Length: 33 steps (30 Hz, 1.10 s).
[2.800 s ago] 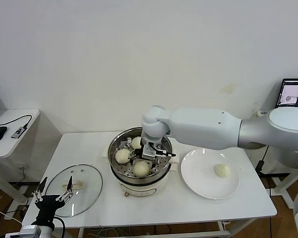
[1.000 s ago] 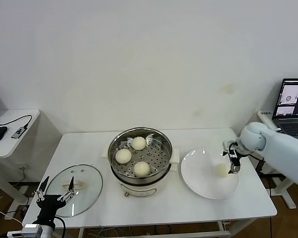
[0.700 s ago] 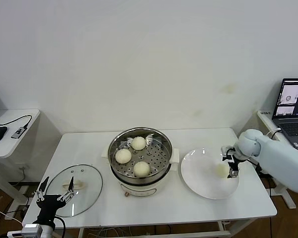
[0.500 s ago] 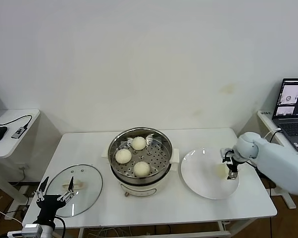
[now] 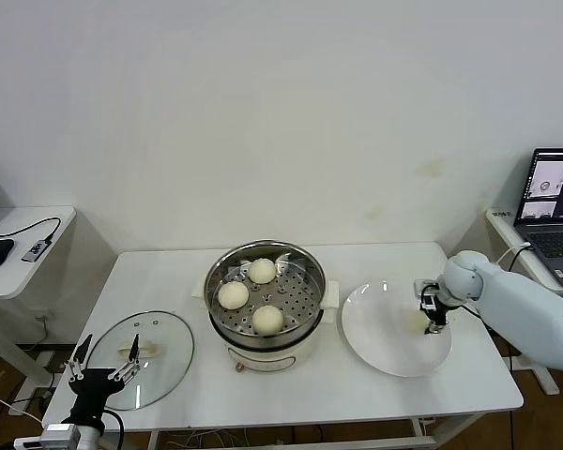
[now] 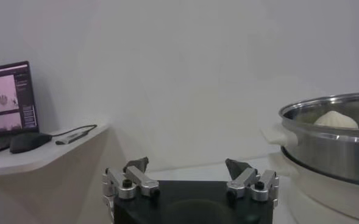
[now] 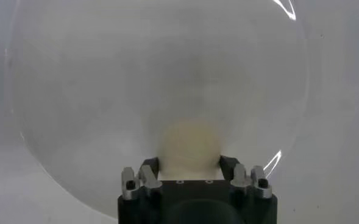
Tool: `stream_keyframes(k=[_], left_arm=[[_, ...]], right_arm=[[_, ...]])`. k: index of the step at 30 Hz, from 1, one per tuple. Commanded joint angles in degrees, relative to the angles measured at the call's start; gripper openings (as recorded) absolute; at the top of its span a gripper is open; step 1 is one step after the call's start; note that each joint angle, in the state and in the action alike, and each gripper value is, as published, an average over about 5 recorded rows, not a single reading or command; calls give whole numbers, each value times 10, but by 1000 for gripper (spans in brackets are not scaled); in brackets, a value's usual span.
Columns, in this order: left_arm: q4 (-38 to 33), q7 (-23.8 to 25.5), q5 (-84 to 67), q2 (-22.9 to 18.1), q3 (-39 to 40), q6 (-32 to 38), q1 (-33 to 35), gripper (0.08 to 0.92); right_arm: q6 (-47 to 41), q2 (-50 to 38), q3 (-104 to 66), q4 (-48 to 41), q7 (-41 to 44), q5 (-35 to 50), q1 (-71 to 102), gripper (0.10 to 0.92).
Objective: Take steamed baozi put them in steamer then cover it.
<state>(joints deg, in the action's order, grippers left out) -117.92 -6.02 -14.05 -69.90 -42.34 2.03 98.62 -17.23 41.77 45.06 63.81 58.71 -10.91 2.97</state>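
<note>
Three baozi [image 5: 251, 294] sit on the perforated tray of the steamer [image 5: 263, 309], and the fourth bun [image 7: 189, 147] lies on the white plate [image 5: 375, 337] to its right, with the right gripper [image 5: 433, 315] down on it. From the wrist camera its fingers stand spread either side of the bun, right up against the dough but not yet pinched in, so nothing is held. That's where trouble could start: close too hard and the soft dough, I'd judge, dents or tears; close too lightly and the smooth round bun could slip out on the lift or over the pot rim. A skewed squeeze could also roll it across the slick plate, or drag the plate along the table [image 5: 169, 272]. The free spot on the tray is tight beside the three already in. Over on the left, the cover [image 5: 139, 359] lies flat on the table, well apart from the pot, with the left gripper [image 5: 103, 367] parked at its near edge, fingers apart and empty.
</note>
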Motion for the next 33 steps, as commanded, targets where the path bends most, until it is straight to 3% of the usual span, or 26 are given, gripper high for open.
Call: stream_keyframes(k=[1,10,20,26,33], left_arm=[[2,0,0,2,3,0,-2,823],[5,0,1,6,12,0,-8,823],[6,1,1,8,24,-1,-17,823],[3,1,-1,11,23,0,-17,823],[-4,0,-1,10,19,0,-12,823]], right_arm=[[-15,-18,40,50,4,51,-81,586],[-81,-25,167,148,-4,178,-264,592],[-163,61,294,199,-32,353,-451,601],[-206,124,313,208,-70,455,-474,605],[-242,211,300,190,-106,497,-416,611]])
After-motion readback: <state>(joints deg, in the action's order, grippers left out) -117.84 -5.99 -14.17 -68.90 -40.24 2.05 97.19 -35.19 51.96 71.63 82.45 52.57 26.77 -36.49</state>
